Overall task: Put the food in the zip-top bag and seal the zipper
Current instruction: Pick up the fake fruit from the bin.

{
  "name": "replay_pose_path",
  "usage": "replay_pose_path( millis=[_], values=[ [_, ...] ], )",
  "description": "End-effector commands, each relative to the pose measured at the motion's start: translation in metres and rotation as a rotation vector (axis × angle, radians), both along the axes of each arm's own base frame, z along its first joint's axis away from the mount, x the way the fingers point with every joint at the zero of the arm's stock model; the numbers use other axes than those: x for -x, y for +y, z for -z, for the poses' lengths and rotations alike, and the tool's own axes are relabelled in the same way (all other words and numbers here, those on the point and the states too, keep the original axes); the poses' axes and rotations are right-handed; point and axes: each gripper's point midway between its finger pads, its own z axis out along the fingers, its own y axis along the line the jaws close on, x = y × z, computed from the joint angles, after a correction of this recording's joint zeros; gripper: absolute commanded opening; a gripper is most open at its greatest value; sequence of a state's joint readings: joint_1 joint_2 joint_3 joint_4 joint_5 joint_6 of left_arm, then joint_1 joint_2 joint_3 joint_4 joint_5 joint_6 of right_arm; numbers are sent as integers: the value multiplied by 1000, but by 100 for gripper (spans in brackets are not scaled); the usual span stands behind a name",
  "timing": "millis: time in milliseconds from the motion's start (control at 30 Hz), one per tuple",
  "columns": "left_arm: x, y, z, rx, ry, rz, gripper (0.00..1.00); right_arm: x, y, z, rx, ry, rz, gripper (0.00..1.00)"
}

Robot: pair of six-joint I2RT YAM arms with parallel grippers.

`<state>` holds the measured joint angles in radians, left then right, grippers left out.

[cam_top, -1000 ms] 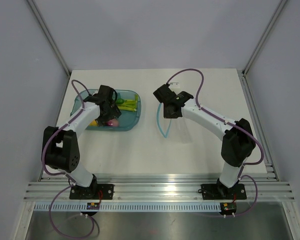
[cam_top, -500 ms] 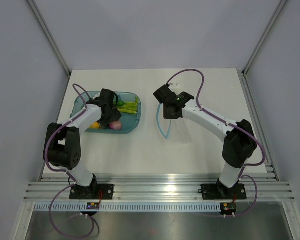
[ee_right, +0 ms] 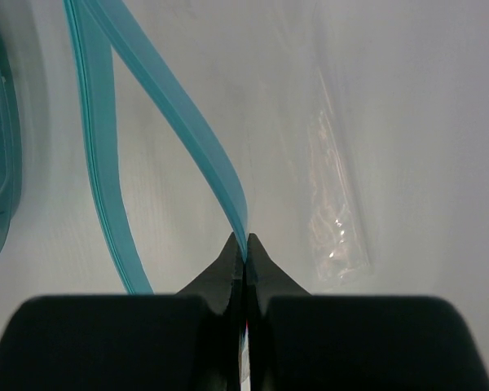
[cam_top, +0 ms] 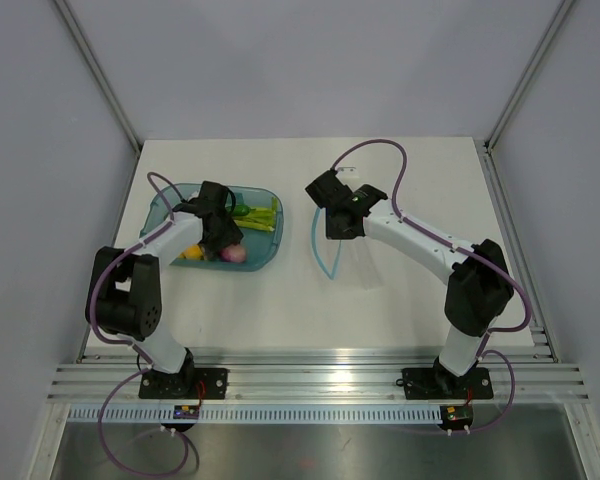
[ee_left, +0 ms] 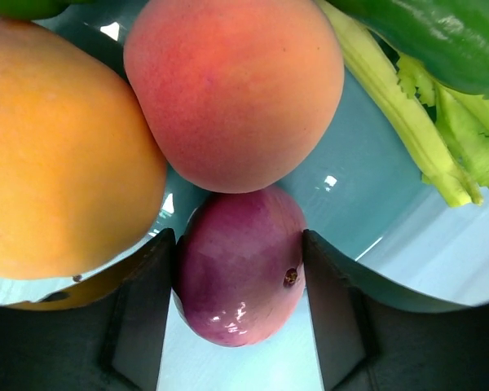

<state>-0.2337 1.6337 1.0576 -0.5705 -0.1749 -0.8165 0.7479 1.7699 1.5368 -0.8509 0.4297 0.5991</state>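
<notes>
At the bottom of the top view the two arm bases are sitting bolted to the metal rail (cam_top: 320, 375), and both arms are reaching up the frame over the white table (cam_top: 400, 300). On the left of the frame, the left gripper (ee_left: 239, 244) is pointing down into the near right part of the teal tray (ee_left: 342, 187). Its fingers (ee_left: 147, 309) are pressing against both flanks of the purple piece (ee_left: 240, 277), clamping it between them; the piece is lying on the tray floor at the lower centre of the left wrist view. Just beyond it, a peach-coloured piece (ee_left: 232, 90) is touching its top, and a larger orange-yellow piece (ee_left: 57, 155) is crowding in at the left. Pale green stalks (ee_left: 424, 130) are lying along the right side of the tray, with a dark green piece (ee_left: 440, 32) showing at the upper right corner. Right of centre in the top view, the right gripper (ee_right: 246, 244) is pinching the zipper (ee_right: 187, 138) with its tips together on the blue strip. From that pinch one blue band is running to the upper left of the right wrist view, while a second band is curving down the left side, apart from the first, so the mouth is gaping. The zip-top bag (ee_right: 334, 220) is lying clear and crinkled on the table right of the strip, well apart from the tray, and no food is showing inside it.
</notes>
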Motion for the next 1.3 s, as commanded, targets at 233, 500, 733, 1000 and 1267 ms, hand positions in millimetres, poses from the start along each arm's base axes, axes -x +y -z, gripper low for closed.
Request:
replay_pose_path(
  millis=[233, 500, 733, 1000, 1267],
  values=[
    [0, -2, -55, 34, -123, 35, 31, -5, 20, -21, -48, -37, -23, 0],
    [-10, -17, -112, 102, -244, 112, 24, -16, 61, -25, -41, -25, -76, 0],
    [-7, -39, -162, 194, -364, 259, 22, -19, 83, -18, -89, -6, -99, 0],
    [6, -81, -189, 344, -434, 382, 22, -19, 98, -13, -117, 17, -117, 0],
    [15, -129, -179, 456, -399, 470, 22, -17, 107, -16, -162, 33, -134, 0]
  ],
)
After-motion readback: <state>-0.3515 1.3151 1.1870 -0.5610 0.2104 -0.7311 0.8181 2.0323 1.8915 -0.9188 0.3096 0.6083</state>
